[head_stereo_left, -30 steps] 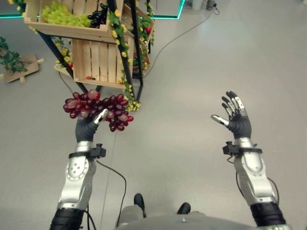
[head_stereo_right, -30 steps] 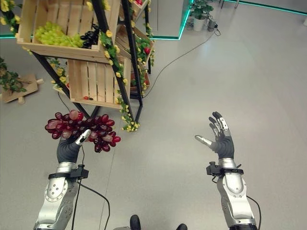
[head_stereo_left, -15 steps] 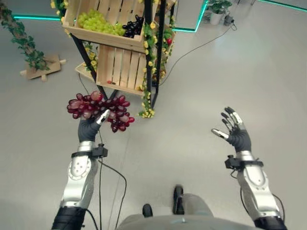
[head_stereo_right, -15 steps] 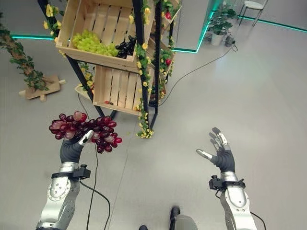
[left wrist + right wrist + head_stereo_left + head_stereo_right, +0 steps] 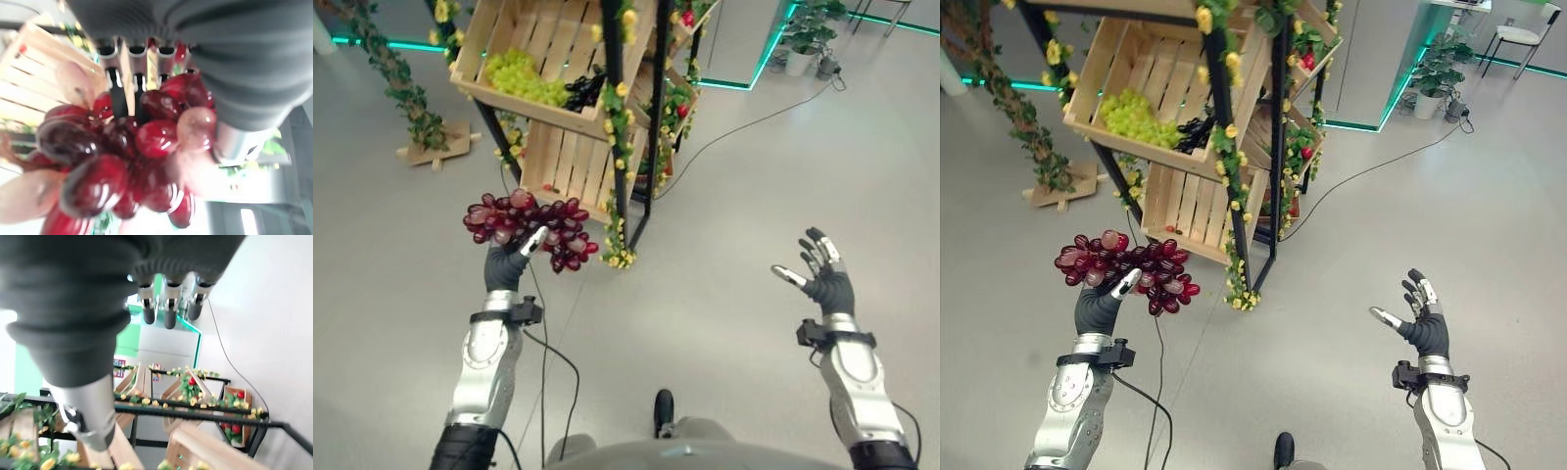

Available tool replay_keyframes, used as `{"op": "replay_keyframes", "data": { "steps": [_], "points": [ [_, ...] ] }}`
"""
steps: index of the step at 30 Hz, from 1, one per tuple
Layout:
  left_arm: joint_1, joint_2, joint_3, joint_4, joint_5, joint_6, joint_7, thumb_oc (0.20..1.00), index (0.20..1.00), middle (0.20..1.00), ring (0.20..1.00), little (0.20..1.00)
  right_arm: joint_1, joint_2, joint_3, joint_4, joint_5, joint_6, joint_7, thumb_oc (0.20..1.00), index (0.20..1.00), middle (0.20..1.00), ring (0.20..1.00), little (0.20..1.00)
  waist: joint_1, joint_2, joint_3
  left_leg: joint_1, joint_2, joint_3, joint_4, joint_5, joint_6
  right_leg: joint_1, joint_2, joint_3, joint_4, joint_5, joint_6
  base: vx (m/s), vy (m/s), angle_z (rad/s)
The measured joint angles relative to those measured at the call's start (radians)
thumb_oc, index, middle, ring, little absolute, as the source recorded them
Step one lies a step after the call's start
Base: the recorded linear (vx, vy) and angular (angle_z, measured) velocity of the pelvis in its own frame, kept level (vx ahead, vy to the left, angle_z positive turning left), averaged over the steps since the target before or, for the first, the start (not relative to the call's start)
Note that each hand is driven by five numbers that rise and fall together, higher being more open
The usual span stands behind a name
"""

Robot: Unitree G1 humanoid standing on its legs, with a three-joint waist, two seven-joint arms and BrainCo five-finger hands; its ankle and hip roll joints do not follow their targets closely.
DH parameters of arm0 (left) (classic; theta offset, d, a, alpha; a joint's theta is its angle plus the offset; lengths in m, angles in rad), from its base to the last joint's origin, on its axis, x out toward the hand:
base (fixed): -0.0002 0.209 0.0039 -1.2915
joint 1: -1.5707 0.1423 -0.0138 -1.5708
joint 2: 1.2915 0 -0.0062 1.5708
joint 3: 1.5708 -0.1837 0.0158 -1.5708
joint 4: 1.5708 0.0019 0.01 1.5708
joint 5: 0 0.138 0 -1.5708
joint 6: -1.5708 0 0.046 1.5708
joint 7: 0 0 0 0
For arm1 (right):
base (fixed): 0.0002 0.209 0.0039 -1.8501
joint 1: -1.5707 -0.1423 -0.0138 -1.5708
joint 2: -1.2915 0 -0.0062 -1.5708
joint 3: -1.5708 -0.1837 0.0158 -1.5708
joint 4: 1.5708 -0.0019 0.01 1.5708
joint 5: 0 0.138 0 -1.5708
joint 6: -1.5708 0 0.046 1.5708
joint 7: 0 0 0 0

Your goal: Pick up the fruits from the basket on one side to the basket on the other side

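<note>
Since a second ago the whole view has shifted, bringing more of the rack into sight: camera movement, not movement of the things. The left hand point(image 5: 505, 266) remains raised at 9 o'clock, fingers and thumb curled around the red grape bunch point(image 5: 530, 227), as before. The bunch is a glossy dark-red cluster with a few paler pink berries, lying across the top of the hand. The right hand point(image 5: 824, 278) at 3 o'clock is still held up, fingers spread and empty. No legible writing noted. Farther off, at 12 o'clock, a black-framed rack point(image 5: 1219, 157) trimmed with yellow flowers carries wooden crates; the upper crate point(image 5: 1136, 78) holds green grapes point(image 5: 1136, 117) and a dark bunch point(image 5: 1195, 130).
</note>
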Motion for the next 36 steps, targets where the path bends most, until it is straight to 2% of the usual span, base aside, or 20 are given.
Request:
{"op": "replay_keyframes", "data": {
  "steps": [2, 3, 4, 5, 6, 7, 8, 10, 11, 12, 15, 17, 21, 26, 30, 36],
  "points": [
    [-0.001, 0.002, 0.001, -0.009, 0.0, 0.0, 0.002, 0.2, 0.2, 0.2, 0.2, 0.2, -0.013, 0.004, 0.007, 0.009, -0.004, 0.0, -0.011, 1.0, 1.0, 1.0, 1.0, 1.0, -0.011, -0.004, 0.006, 0.009, 0.005, -0.004, -0.186, 0.011, 0.019, 0.016, 0.012, 0.007, -0.029, -0.001, 0.001, 0.16, 0.069, -0.12],
    [0.0, 0.002, 0.001, -0.008, 0.0, 0.0, 0.008, 0.2, 0.2, 0.2, 0.2, 0.2, -0.029, 0.004, 0.008, 0.017, -0.004, 0.0, -0.014, 1.0, 1.0, 1.0, 1.0, 1.0, -0.01, -0.003, 0.014, 0.018, 0.012, -0.031, -0.332, 0.032, 0.04, 0.025, 0.023, 0.036, -0.035, 0.0, 0.002, 0.17, 0.085, -0.32],
    [-0.001, 0.003, 0.001, -0.007, 0.0, 0.0, 0.013, 0.2, 0.2, 0.2, 0.2, 0.2, -0.036, 0.004, 0.01, 0.025, -0.005, -0.001, -0.018, 1.0, 1.0, 1.0, 1.0, 1.0, -0.012, -0.006, 0.018, 0.021, 0.015, -0.059, -0.387, 0.04, 0.047, 0.032, 0.028, 0.055, -0.045, 0.001, 0.004, 0.2, 0.092, -0.56],
    [-0.002, 0.005, 0.003, -0.007, 0.0, 0.0, 0.023, 0.2, 0.2, 0.2, 0.2, 0.2, -0.053, 0.004, 0.012, 0.047, -0.007, -0.001, -0.024, 1.0, 1.0, 1.0, 1.0, 1.0, -0.005, -0.006, 0.023, 0.035, 0.026, -0.141, -0.51, 0.072, 0.05, 0.036, 0.04, 0.085, -0.045, -0.002, 0.007, 0.14, 0.061, -0.51],
    [-0.004, 0.004, 0.004, -0.008, 0.0, 0.0, 0.026, 0.2, 0.2, 0.2, 0.2, 0.2, -0.058, 0.0, 0.012, 0.054, -0.01, -0.001, -0.028, 1.0, 1.0, 1.0, 1.0, 1.0, 0.002, -0.004, 0.027, 0.034, 0.037, -0.172, -0.548, 0.093, 0.047, 0.038, 0.049, 0.096, -0.045, -0.003, 0.007, 0.09, 0.035, -0.76],
    [-0.005, 0.004, 0.005, -0.007, 0.0, 0.0, 0.029, 0.2, 0.2, 0.2, 0.2, 0.2, -0.057, -0.007, 0.01, 0.055, -0.013, -0.001, -0.029, 1.0, 1.0, 1.0, 1.0, 1.0, 0.014, 0.005, 0.038, 0.031, 0.066, -0.186, -0.554, 0.113, 0.056, 0.047, 0.062, 0.111, -0.045, -0.004, 0.008, 0.16, 0.152, -0.66],
    [-0.003, 0.003, 0.004, -0.007, 0.0, 0.0, 0.029, 0.2, 0.2, 0.2, 0.2, 0.2, -0.049, -0.014, 0.01, 0.054, -0.013, -0.001, -0.029, 1.0, 1.0, 1.0, 1.0, 1.0, 0.012, 0.016, 0.046, 0.024, 0.074, -0.185, -0.541, 0.146, 0.063, 0.065, 0.066, 0.109, -0.046, -0.008, 0.014, 0.16, 0.175, -0.57],
    [-0.004, 0.002, 0.004, -0.008, 0.0, 0.0, 0.028, 0.2, 0.2, 0.2, 0.2, 0.2, -0.033, -0.017, 0.009, 0.054, -0.013, -0.001, -0.027, 1.0, 1.0, 1.0, 1.0, 1.0, 0.004, 0.025, 0.048, 0.047, 0.074, -0.151, -0.542, 0.158, 0.07, 0.087, 0.065, 0.11, -0.045, -0.024, 0.039, 0.18, 0.209, -0.4],
    [-0.008, 0.01, 0.006, -0.011, 0.0, 0.0, 0.029, 0.2, 0.2, 0.2, 0.2, 0.2, -0.025, -0.009, 0.013, 0.063, -0.016, 0.0, -0.027, 1.0, 1.0, 1.0, 1.0, 1.0, -0.007, 0.025, 0.048, 0.095, 0.061, -0.133, -0.571, 0.198, 0.04, 0.102, 0.054, 0.121, -0.044, -0.039, 0.067, 0.1, 0.127, -0.45],
    [-0.009, 0.017, 0.007, -0.012, -0.001, 0.0, 0.031, 0.2, 0.2, 0.2, 0.2, 0.2, -0.024, -0.002, 0.016, 0.065, -0.018, 0.0, -0.027, 1.0, 1.0, 1.0, 1.0, 1.0, 0.006, 0.019, 0.045, 0.105, 0.045, -0.123, -0.581, 0.199, 0.047, 0.108, 0.034, 0.112, -0.041, -0.042, 0.083, 0.13, 0.168, -0.46],
    [-0.026, 0.057, 0.008, -0.033, -0.002, 0.001, 0.034, 0.2, 0.2, 0.2, 0.2, 0.2, -0.013, 0.023, 0.016, 0.065, -0.022, 0.0, -0.023, 1.0, 1.0, 1.0, 1.0, 1.0, -0.005, -0.016, 0.033, 0.141, -0.01, -0.058, -0.617, 0.194, 0.089, 0.107, -0.025, 0.117, -0.042, -0.037, 0.12, 0.1, 0.16, -0.31],
    [-0.056, 0.076, 0.007, -0.034, -0.001, 0.0, 0.038, 0.2, 0.2, 0.2, 0.2, 0.2, -0.011, 0.027, 0.034, 0.065, -0.025, 0.001, -0.015, 1.0, 1.0, 1.0, 1.0, 1.0, 0.013, -0.021, 0.03, 0.159, -0.032, -0.032, -0.624, 0.187, 0.107, 0.112, -0.046, 0.116, -0.044, -0.039, 0.137, 0.07, 0.127, -0.31],
    [-0.101, 0.087, 0.006, -0.035, 0.007, 0.0, 0.06, 0.2, 0.2, 0.2, 0.2, 0.2, -0.029, 0.046, 0.047, 0.067, -0.025, 0.004, -0.008, 1.0, 1.0, 1.0, 1.0, 1.0, 0.012, -0.024, 0.028, 0.183, -0.047, -0.014, -0.642, 0.178, 0.12, 0.115, -0.061, 0.117, -0.044, -0.042, 0.148, 0.08, 0.098, -0.2],
    [-0.149, 0.109, 0.007, 0.005, 0.013, -0.001, 0.098, 0.2, 0.2, 0.2, 0.2, 0.2, -0.033, 0.045, 0.047, 0.068, -0.026, 0.008, -0.007, 1.0, 1.0, 1.0, 1.0, 1.0, -0.002, -0.03, 0.018, 0.206, -0.042, 0.004, -0.643, 0.173, 0.118, 0.129, -0.057, 0.123, -0.044, -0.042, 0.148, 0.05, 0.049, -0.09],
    [-0.17, 0.113, 0.01, 0.087, 0.052, 0.001, 0.147, 0.2, 0.2, 0.2, 0.2, 0.2, -0.031, 0.043, 0.047, 0.073, -0.026, 0.009, -0.006, 1.0, 1.0, 1.0, 1.0, 1.0, -0.03, -0.034, -0.029, 0.211, -0.039, 0.015, -0.643, 0.172, 0.117, 0.128, -0.053, 0.133, -0.045, -0.04, 0.146, 0.04, 0.039, -0.09],
    [-0.254, 0.159, 0.045, 0.163, 0.072, 0.006, 0.221, 0.2, 0.2, 0.2, 0.2, 0.2, -0.017, 0.038, 0.049, 0.106, -0.026, 0.014, -0.005, 1.0, 1.0, 1.0, 1.0, 1.0, -0.044, -0.033, -0.088, 0.222, -0.033, 0.035, -0.647, 0.171, 0.115, 0.128, -0.05, 0.152, -0.046, -0.034, 0.146, 0.03, 0.007, -0.1]
  ]
}}
